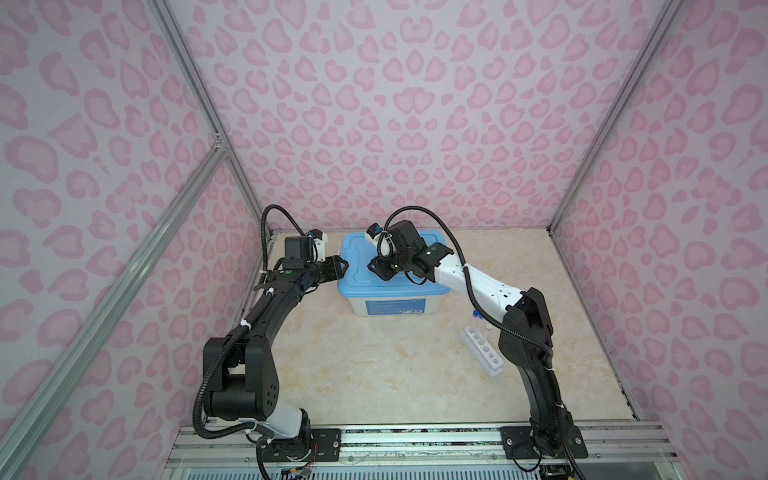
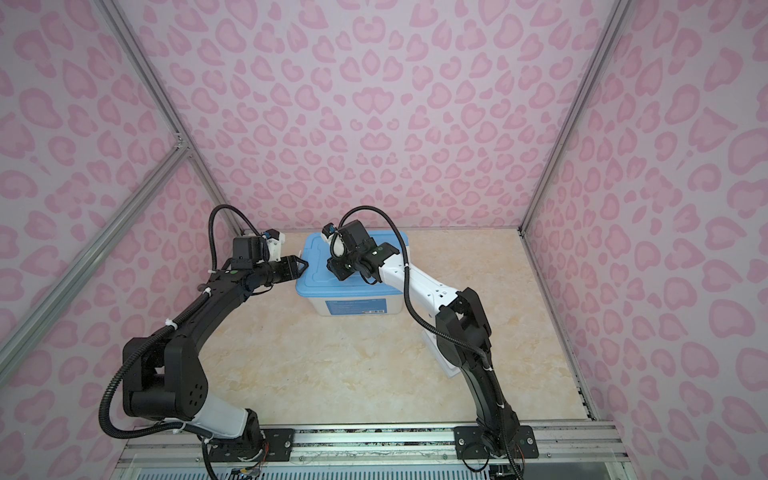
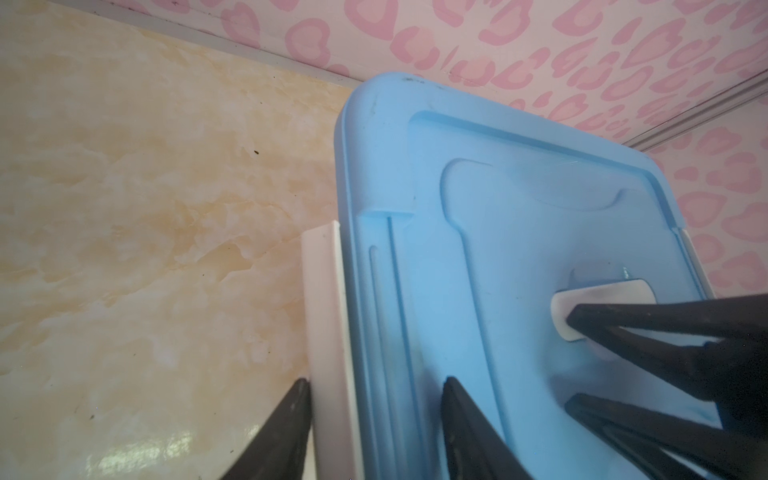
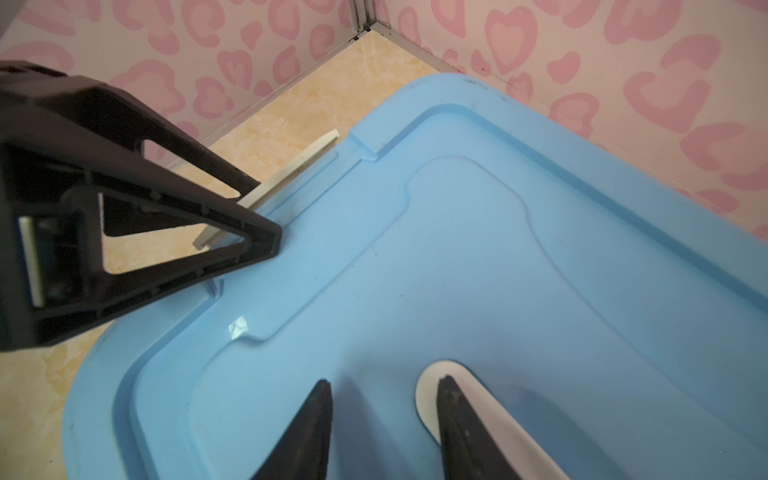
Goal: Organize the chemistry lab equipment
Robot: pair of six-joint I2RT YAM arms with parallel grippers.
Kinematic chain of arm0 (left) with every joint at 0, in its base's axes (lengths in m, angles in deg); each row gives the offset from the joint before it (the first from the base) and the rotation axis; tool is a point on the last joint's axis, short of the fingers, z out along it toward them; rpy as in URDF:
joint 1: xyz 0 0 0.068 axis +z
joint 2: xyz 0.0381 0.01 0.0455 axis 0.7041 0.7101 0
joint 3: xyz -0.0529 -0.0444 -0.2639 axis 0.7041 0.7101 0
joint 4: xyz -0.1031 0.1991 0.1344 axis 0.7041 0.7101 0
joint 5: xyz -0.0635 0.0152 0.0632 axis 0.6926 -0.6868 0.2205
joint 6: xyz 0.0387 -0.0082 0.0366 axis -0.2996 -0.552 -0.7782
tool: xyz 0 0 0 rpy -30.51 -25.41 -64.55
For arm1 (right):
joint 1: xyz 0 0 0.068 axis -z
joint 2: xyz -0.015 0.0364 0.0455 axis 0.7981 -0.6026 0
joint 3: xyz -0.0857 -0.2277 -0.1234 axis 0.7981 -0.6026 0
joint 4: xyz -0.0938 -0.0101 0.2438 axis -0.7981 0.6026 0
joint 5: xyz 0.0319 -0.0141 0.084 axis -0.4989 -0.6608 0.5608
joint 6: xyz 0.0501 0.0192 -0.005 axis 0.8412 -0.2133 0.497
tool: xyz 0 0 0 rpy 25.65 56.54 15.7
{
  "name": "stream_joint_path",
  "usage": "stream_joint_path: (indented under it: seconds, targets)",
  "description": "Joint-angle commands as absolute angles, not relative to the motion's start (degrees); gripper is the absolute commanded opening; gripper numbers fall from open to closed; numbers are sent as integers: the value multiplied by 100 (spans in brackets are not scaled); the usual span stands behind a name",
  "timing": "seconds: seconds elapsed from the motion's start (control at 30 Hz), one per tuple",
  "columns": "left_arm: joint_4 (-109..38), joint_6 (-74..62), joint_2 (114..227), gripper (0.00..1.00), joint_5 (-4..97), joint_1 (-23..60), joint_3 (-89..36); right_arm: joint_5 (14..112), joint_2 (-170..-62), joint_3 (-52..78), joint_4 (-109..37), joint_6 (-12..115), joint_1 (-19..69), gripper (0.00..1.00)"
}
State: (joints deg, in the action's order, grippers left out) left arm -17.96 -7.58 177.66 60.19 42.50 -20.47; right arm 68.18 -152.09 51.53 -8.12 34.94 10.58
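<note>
The white six-hole rack (image 1: 484,351) stands at the right of the table, with blue-capped test tubes (image 1: 478,318) at its far end. The right arm hides most of it in a top view (image 2: 441,358). Both grippers are away from it, at the bin. My left gripper (image 1: 345,266) (image 3: 376,380) is open and straddles the bin's white side latch (image 3: 324,291) and the lid's edge, one finger touching the latch. My right gripper (image 1: 376,270) (image 4: 384,380) is open over the lid, one fingertip on the white handle (image 4: 428,386). Other equipment is out of view.
The large white bin with its blue lid (image 1: 361,289) (image 2: 316,286) stands at the back centre, close to the rear wall. Pink patterned walls enclose the table on three sides. The arm bases sit on the front rail.
</note>
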Motion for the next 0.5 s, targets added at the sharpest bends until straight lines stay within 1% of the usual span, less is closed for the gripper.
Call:
stream_joint_path:
  seconds: [0.0, 0.47]
  targets:
    - [-1715, -878, 17753, 51, 5888, 4241, -2113, 6834, -15346, 5051, -30, 3606, 1050, 43]
    - [-1610, -934, 17775, 45, 5786, 4146, -2206, 6836, -15345, 5043, -40, 3606, 1050, 43]
